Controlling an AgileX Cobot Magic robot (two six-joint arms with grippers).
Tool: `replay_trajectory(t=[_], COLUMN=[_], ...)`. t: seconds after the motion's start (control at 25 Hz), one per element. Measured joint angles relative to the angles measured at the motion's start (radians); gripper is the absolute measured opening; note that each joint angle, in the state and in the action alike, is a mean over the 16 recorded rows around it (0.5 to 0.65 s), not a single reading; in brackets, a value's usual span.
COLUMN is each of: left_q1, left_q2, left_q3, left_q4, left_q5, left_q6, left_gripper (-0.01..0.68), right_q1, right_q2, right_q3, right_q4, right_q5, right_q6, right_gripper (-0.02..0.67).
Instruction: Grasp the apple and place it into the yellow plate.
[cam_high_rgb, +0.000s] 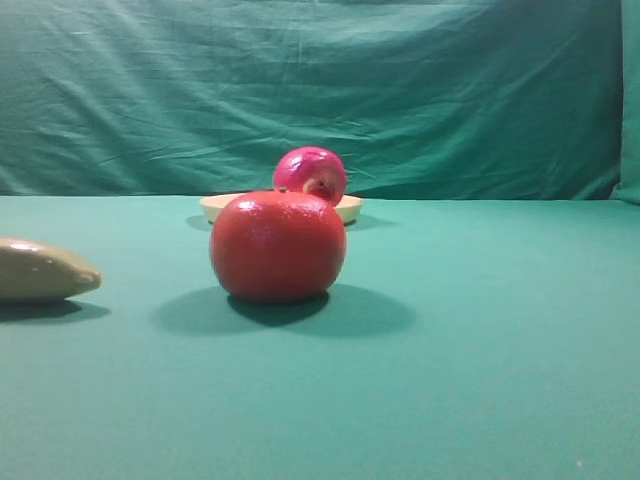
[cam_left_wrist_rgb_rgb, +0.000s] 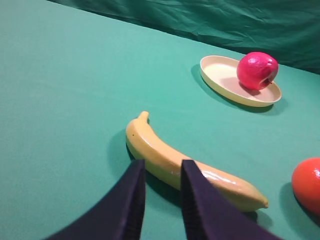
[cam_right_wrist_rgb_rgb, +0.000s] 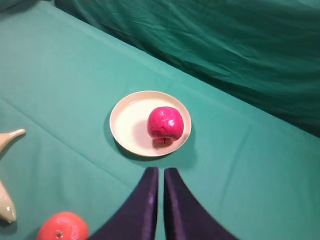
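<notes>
I see the apple (cam_right_wrist_rgb_rgb: 165, 124) sitting in the yellow plate (cam_right_wrist_rgb_rgb: 127, 117), toward its right side, resting there with nothing holding it, so I judge the placing done. My right gripper (cam_right_wrist_rgb_rgb: 160, 172) hangs above the cloth just short of the plate, its fingers nearly together and empty, well clear of the fruit. My left gripper (cam_left_wrist_rgb_rgb: 162, 172) hovers over the banana (cam_left_wrist_rgb_rgb: 180, 167) with a narrow gap between its fingers, gripping nothing; it has no part in this job. The orange-red ball (cam_high_rgb: 278, 246) stands in front of the plate in the high view, partly blocking it, on the green table (cam_high_rgb: 500, 350).
</notes>
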Motion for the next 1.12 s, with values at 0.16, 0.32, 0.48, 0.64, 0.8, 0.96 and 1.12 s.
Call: replay_trajectory(t=[0.16,0.32,0.48,0.64,0.8,0.96,1.12], left_q1=[0.0,0.0,0.0,0.0,0.0,0.0,0.0], left_q2=[0.0,0.0,0.0,0.0,0.0,0.0,0.0], left_q3=[0.0,0.0,0.0,0.0,0.0,0.0,0.0], left_q4=[0.0,0.0,0.0,0.0,0.0,0.0,0.0], left_q5=[0.0,0.0,0.0,0.0,0.0,0.0,0.0], left_q6=[0.0,0.0,0.0,0.0,0.0,0.0,0.0], left_gripper=[0.157,0.157,0.157,0.157,0.157,0.157,0.157], right_q1=[0.0,0.0,0.0,0.0,0.0,-0.004,-0.026], right_q2=[-0.18,-0.344,-0.475,-0.563,-0.611,-0.628,-0.638], right_q3=[0.163,0.271,0.331,0.358,0.366,0.374,0.407], right_q4=[0.0,0.0,0.0,-0.007,-0.029,-0.059,-0.09], right_q5=[-0.046,-0.048,-0.02,0.014,0.046,0.063,0.05], right_q6=[0.013,0.022,0.028,0.032,0.045,0.065,0.087], right_gripper=[0.0,0.0,0.0,0.0,0.0,0.0,0.0])
